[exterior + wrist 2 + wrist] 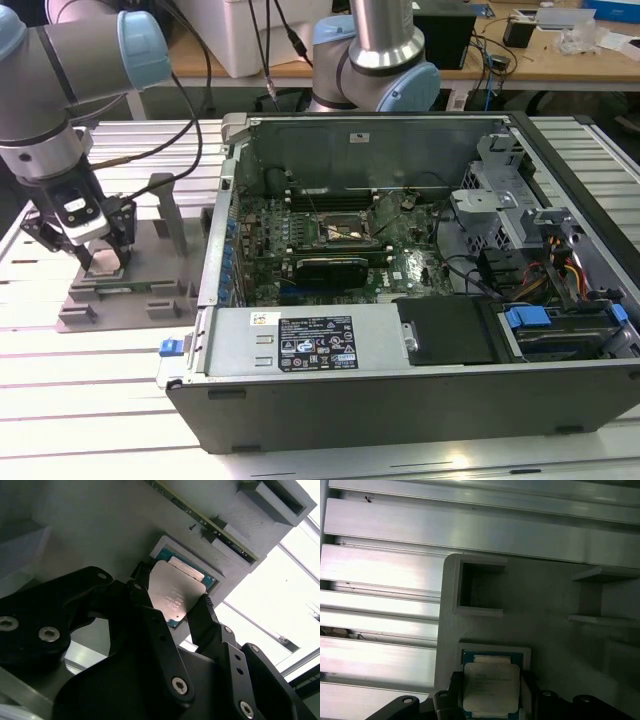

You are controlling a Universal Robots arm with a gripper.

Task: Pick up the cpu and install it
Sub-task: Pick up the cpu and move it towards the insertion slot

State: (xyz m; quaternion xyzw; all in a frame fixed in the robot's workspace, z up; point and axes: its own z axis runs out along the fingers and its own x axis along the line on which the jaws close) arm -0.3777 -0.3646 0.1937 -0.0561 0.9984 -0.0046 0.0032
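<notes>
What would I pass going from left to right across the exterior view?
Gripper closed on the cpu → grey holder's upright post → open computer case's metal side wall → socket frame on the motherboard → blue-handled drive bay.

Even overhead light bleaches the counter (90,410) slats nearly white in the exterior view. In the second wrist view the cpu (172,591) gleams, the gripper (172,597) sits in shadow, and the background glares.
</notes>
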